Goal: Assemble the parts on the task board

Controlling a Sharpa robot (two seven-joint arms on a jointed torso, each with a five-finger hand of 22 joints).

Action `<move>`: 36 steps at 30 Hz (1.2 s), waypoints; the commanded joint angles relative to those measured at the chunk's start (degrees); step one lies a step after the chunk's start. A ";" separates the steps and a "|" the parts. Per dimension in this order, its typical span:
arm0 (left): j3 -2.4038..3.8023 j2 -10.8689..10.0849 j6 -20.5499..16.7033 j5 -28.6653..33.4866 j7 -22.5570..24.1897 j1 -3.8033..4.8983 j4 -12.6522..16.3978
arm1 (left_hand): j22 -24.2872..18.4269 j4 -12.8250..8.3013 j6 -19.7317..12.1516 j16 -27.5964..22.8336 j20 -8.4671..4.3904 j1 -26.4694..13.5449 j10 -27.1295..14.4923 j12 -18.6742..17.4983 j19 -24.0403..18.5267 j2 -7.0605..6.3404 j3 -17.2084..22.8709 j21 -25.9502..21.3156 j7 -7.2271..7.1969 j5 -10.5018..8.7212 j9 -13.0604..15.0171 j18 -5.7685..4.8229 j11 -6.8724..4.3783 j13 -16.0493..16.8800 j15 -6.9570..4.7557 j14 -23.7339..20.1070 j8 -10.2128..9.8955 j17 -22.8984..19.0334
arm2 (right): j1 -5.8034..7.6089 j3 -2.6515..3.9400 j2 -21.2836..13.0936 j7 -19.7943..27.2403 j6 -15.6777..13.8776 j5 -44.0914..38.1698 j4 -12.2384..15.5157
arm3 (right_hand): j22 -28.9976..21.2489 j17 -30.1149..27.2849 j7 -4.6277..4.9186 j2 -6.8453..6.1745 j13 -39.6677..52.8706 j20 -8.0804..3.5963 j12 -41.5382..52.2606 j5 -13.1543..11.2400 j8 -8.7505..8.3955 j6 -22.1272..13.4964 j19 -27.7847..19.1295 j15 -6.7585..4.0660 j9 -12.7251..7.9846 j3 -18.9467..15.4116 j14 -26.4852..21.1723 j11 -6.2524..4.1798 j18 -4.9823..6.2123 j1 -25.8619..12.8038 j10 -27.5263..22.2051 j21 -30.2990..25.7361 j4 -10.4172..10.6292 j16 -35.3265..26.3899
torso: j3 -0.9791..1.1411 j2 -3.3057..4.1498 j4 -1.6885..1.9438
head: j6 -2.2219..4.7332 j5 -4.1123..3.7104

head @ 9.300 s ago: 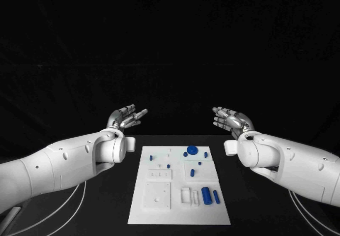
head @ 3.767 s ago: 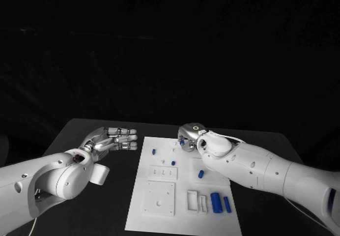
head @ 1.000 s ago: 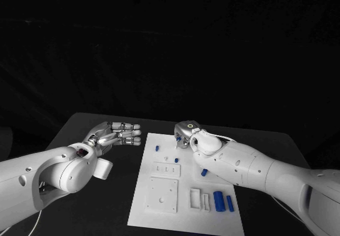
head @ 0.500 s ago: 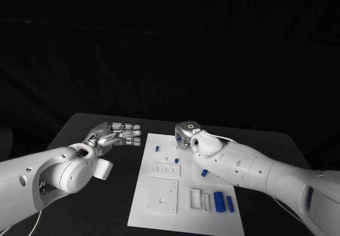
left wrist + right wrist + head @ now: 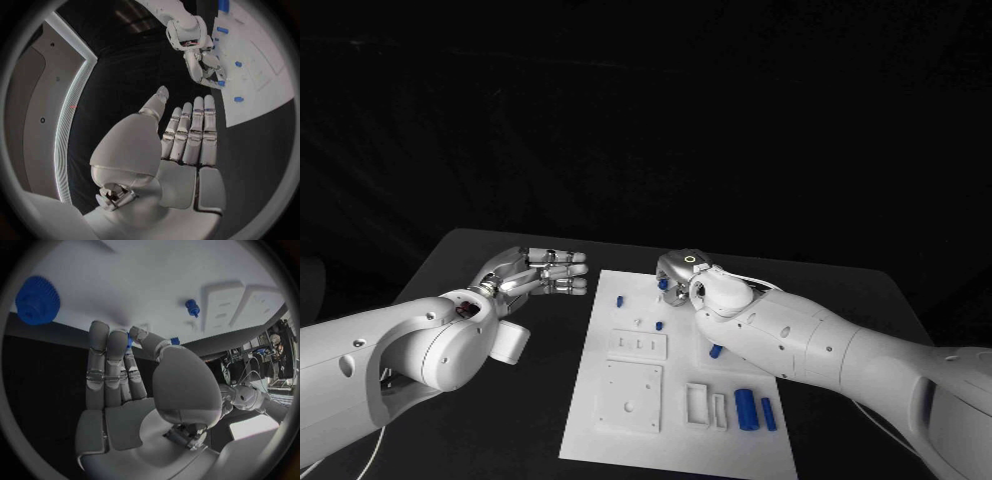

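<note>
- Head view: task board (image 5: 632, 415) lies mid-table, long side running away from the robot. Left hand (image 5: 538, 274) hovers over black table (image 5: 473, 262) just beside the board's far left corner, palm sideways, fingers together, holding nothing. Right hand (image 5: 681, 277) is down at the board's far end, fingers hidden under the wrist. Blue parts: two cylinders (image 5: 756, 411) at the near right, small pegs mid-board.
- Left wrist view: left hand (image 5: 187, 140) flat, fingers straight and together, empty. Right hand (image 5: 201, 60) has its fingertips on the board's edge.
- Right wrist view: right hand (image 5: 119, 370) pinches a small blue part (image 5: 129, 340) between thumb and fingers over the board (image 5: 162, 270); blue gear (image 5: 37, 299) lies nearby.
</note>
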 commanded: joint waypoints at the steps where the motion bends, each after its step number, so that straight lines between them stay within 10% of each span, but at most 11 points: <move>1: 0.06 0.12 0.83 -0.18 0.17 0.12 0.07 | -0.05 0.08 -0.33 -0.22 0.10 -0.08 -0.23 0.19 -0.48 0.34 -0.39 0.25 0.10 -0.26 0.05 0.19 0.03 0.09 0.05 -0.49 0.12 0.07 | -0.03 -0.03 0.01 0.96 0.48 0.62 0.06 | -0.04 -0.09 0.11 0.09 -0.06 0.54 -0.21 -0.13 -0.09 -0.11 1.22 0.26 0.00 -0.15 0.03 -0.06 0.93 0.43 -0.07 -0.42 0.19 -0.24 | -0.03 0.02 -0.02 | 0.04 0.03; 11: 0.06 0.07 0.84 -0.19 0.17 0.17 -0.03 | -0.05 0.08 -0.33 -0.22 0.10 -0.08 -0.23 0.19 -0.48 0.34 -0.39 0.25 0.10 -0.26 0.05 0.19 0.03 0.09 0.05 -0.49 0.12 0.07 | -0.03 -0.02 -1.55 0.62 -2.07 1.28 1.78 | -0.05 -0.24 -0.07 -0.59 -0.04 0.45 -0.18 -0.18 -0.11 -0.86 1.44 0.19 -0.02 -0.92 -0.03 0.08 1.01 -0.06 -1.01 -0.93 0.62 -0.34 | -0.01 -0.02 -0.11 | 0.32 0.07; 16: 0.06 -0.21 0.69 -0.19 0.22 0.29 -0.23 | -0.06 0.07 -0.35 -0.23 0.11 0.03 -0.28 0.19 -0.49 0.26 -0.38 0.28 0.10 -0.26 0.05 0.21 0.05 0.09 0.07 -0.56 0.12 0.06 | 0.07 0.27 -4.18 0.77 -3.89 3.06 4.98 | -1.34 -0.45 -1.10 -1.35 0.06 0.55 0.03 -1.34 -0.07 -2.74 2.01 0.27 0.00 -10.43 -0.14 0.85 1.46 1.13 -4.87 -2.57 4.00 -0.66 | 0.15 0.09 -0.47 | 0.68 0.27; 23: 0.06 -0.51 0.53 -0.18 0.28 0.56 -0.53 | -0.06 0.06 -0.37 -0.24 0.13 0.09 -0.37 0.19 -0.49 0.22 -0.38 0.29 0.12 -0.24 0.06 0.25 0.08 0.09 0.12 -0.71 0.13 0.05 | 0.29 2.80 -8.17 1.42 -6.25 5.54 10.12 | -2.18 -0.40 -1.51 -1.51 -0.01 0.54 -0.19 -1.33 -0.11 -3.33 2.16 0.16 -0.02 -12.72 -0.13 0.77 1.55 3.73 -4.24 -2.59 6.88 -0.76 | 0.51 0.26 -1.21 | 1.28 0.56; 30: 0.05 -0.59 0.83 -0.18 0.30 0.63 -0.78 | -0.05 0.03 -0.25 -0.21 0.18 0.17 -0.34 0.20 -0.49 0.22 -0.34 0.33 0.10 -0.22 0.06 0.33 0.06 0.09 0.13 -0.76 0.13 0.06 | 0.36 6.62 -13.56 2.41 -4.07 9.91 13.81 | -1.30 -0.15 0.68 -1.98 0.02 -0.63 -0.26 -1.55 -0.06 -0.66 1.89 -1.11 0.03 -2.75 0.08 -1.70 -0.10 0.78 7.15 -1.70 4.99 -0.69 | 0.87 0.23 -1.84 | 1.79 0.60; 36: 0.05 -0.75 0.93 -0.18 0.38 0.64 -1.08 | -0.04 0.02 -0.12 -0.20 0.17 0.18 -0.26 0.20 -0.49 0.23 -0.32 0.34 0.08 -0.23 0.06 0.33 0.04 0.09 0.11 -0.71 0.14 0.06 | 0.37 7.74 -16.85 3.61 -0.67 12.65 14.59 | -0.57 0.55 -0.05 -1.88 1.61 -2.97 1.72 1.60 -0.06 -0.07 1.82 -3.58 0.09 -9.25 0.15 -5.44 -2.17 0.15 18.35 -1.34 5.40 -0.51 | 1.06 0.30 -2.34 | 2.04 0.54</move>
